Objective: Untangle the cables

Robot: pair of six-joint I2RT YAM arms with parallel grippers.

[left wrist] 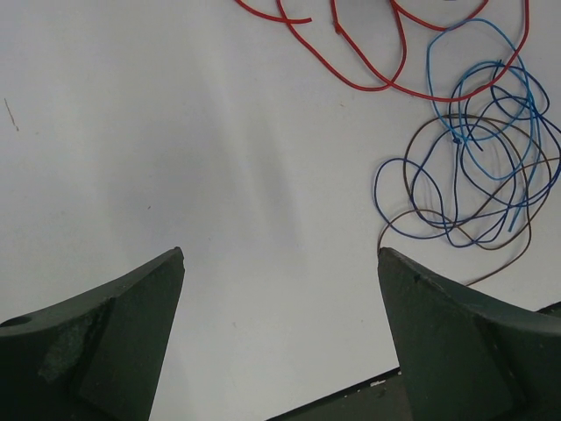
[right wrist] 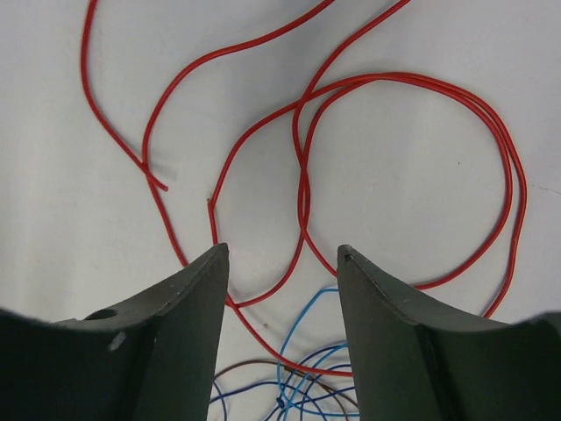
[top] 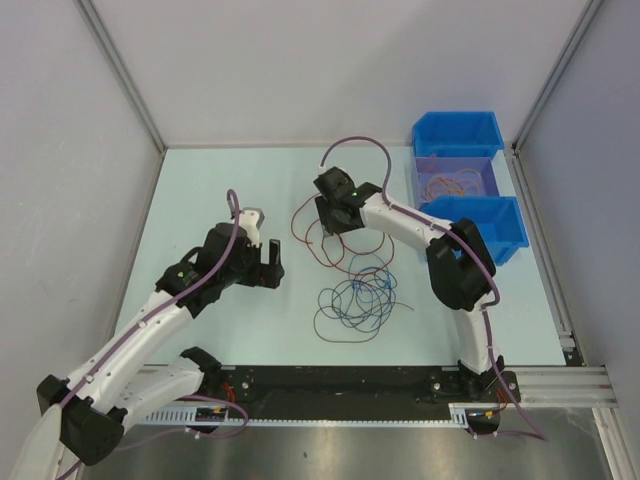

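A dark red cable [top: 308, 222] lies in wide loops mid-table. Below it sits a tangle of light blue, dark blue and brown cables [top: 358, 300]. My right gripper [top: 336, 228] hangs over the red loops, jaws apart; in its wrist view the red cable [right wrist: 302, 175] twists between the open fingers and runs under the gripper [right wrist: 283, 247], with a light blue cable [right wrist: 286, 343] below. My left gripper [top: 272, 265] is wide open left of the tangle. Its view shows bare table between the gripper [left wrist: 280, 252] fingers, and the blue tangle [left wrist: 478, 175] and red cable [left wrist: 368, 79] off to the right.
Three bins stand at the back right: a blue one [top: 458, 130], a purple-floored one [top: 490, 180] holding orange wires [top: 447, 184], and another blue one [top: 505, 230]. Grey walls enclose the table. A black rail [top: 340, 385] runs along the near edge.
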